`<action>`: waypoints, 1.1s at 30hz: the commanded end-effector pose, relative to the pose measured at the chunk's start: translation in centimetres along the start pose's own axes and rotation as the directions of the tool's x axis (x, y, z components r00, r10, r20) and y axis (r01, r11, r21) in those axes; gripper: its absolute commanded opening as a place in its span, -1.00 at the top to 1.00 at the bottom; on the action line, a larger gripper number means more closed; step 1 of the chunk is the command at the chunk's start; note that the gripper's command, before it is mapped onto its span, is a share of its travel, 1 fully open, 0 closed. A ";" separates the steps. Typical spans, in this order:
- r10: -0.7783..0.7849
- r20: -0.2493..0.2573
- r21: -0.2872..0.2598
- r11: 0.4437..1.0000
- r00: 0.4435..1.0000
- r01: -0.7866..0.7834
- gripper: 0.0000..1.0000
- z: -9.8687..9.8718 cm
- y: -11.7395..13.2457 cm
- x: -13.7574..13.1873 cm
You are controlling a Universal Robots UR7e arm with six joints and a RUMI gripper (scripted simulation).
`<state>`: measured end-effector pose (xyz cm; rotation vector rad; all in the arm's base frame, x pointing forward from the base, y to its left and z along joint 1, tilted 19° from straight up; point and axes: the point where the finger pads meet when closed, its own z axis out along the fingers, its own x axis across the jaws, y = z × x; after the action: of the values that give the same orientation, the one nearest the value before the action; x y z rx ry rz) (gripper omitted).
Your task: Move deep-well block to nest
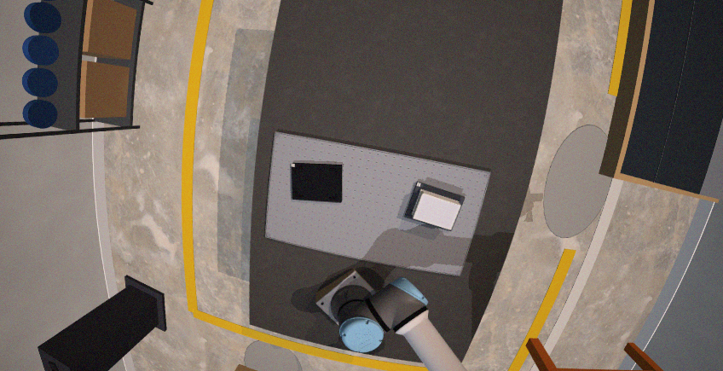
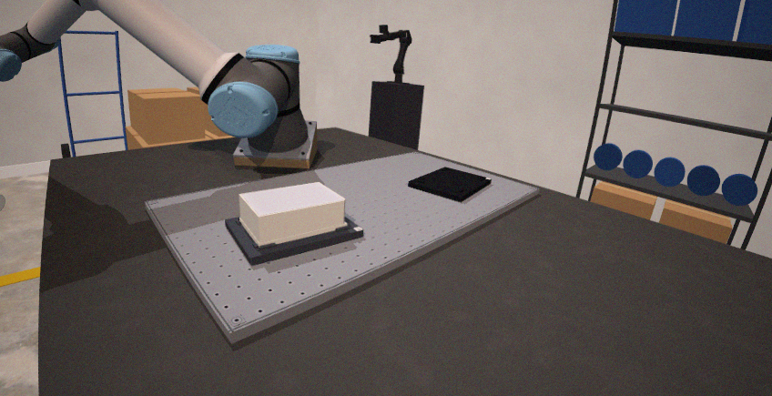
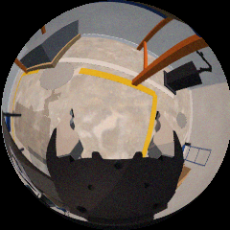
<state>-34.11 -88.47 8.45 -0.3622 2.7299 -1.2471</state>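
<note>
The white deep-well block point(image 1: 436, 209) sits in the dark nest N1 point(image 1: 412, 204) on the right side of the perforated plate; it also shows in the exterior view point(image 2: 292, 212), resting flat on its nest point(image 2: 295, 241). The black nest N2 point(image 1: 316, 182) lies empty on the left side of the plate, with a small white mark at its far left corner point(image 1: 293, 165); it also shows in the exterior view point(image 2: 449, 183). My gripper point(image 3: 115, 109) shows only in the wrist view, open wide with nothing between the fingers, facing the floor away from the table. I cannot make out the block's cut corner.
The arm point(image 1: 385, 311) rises from its base point(image 1: 349, 293) at the table's near edge and leaves the top and exterior views. The grey perforated plate point(image 1: 375, 199) carries both nests. Shelves with blue bins point(image 2: 682, 7) and a black pedestal point(image 2: 395, 110) stand off the table.
</note>
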 end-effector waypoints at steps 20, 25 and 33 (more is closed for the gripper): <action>-0.036 -0.073 -0.008 0.999 0.997 0.036 -1.00 -1.1 -1.2 0.5; -0.036 -0.073 -0.008 0.999 0.997 0.036 -1.00 -2.7 -3.0 1.2; -0.036 -0.073 -0.008 0.999 0.997 0.036 -1.00 -4.9 -5.5 2.1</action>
<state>-35.77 -88.83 14.20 -0.3744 2.7999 -1.2848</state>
